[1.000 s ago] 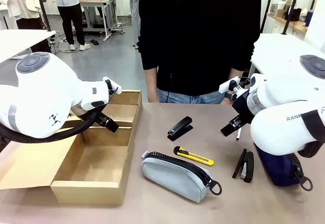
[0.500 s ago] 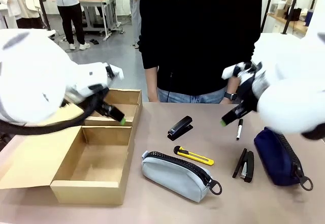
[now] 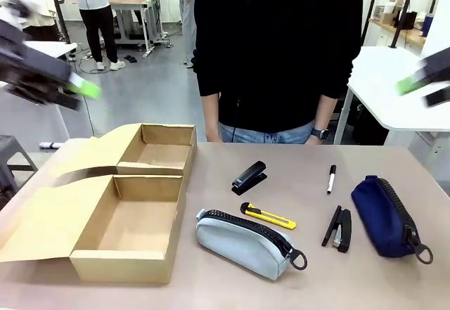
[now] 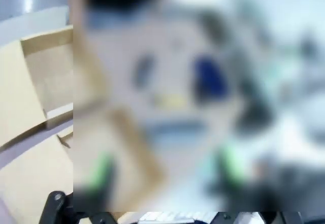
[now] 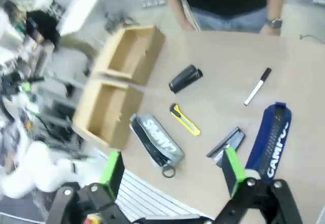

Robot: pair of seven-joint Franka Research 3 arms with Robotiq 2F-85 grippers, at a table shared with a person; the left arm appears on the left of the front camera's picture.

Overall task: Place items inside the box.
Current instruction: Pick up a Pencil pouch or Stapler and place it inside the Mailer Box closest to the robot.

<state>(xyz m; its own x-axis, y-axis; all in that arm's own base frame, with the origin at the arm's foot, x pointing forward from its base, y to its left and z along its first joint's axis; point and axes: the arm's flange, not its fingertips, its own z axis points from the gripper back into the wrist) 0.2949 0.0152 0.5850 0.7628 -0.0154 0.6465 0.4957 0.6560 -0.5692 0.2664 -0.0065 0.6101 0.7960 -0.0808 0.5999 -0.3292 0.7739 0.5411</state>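
Tabletop (image 3: 211, 166): two open boxes

— What do we have here apart from the job itself?
— We see a brown table (image 3: 337, 282) and a person (image 3: 274, 50) standing at its far edge, in a black top, with jeans (image 3: 264, 135) and a wristwatch (image 3: 323, 133).
— And behind that?
— We make out a grey floor (image 3: 148, 85) and a workbench (image 3: 130, 1) far back with gear on it. A second person (image 3: 95, 1) stands beside it, in a white top and dark trousers.
— What do we see on the right?
— A white table (image 3: 394, 92) near the brown one, black poles (image 3: 406, 8) rising past it, and a shelf (image 3: 383, 27) at the wall with boxes (image 3: 387, 9). We cannot tell what they hold.
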